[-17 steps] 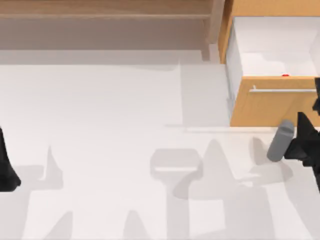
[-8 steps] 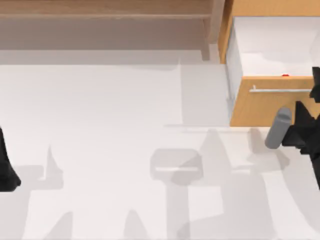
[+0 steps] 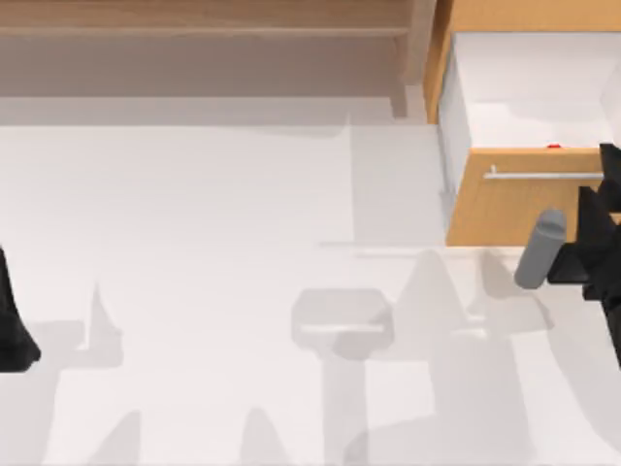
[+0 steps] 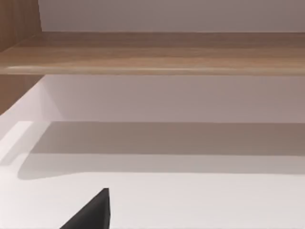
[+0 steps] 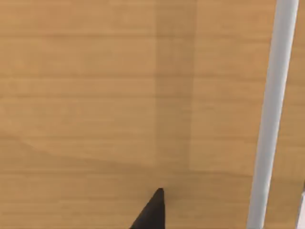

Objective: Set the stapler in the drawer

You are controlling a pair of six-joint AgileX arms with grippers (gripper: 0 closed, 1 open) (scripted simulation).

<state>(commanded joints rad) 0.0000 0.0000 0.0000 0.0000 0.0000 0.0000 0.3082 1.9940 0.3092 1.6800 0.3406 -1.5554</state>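
Right gripper [image 3: 568,260] holds grey stapler [image 3: 539,249] before drawer [image 3: 529,209] front; left arm [image 3: 12,325] parked — table's left edge.

Pale wooden shelf [image 3: 204,19] behind shadowed white table [image 3: 194,214].

The table [image 3: 194,243] was viewed from directly overhead, with the drawer [image 3: 524,209] at about two o'clock and the shelf [image 3: 204,29] at eleven o'clock. The shelf [image 4: 152,52] was faced from low down by the left wrist camera. The drawer front [image 5: 119,95] was seen very close by the right wrist camera.
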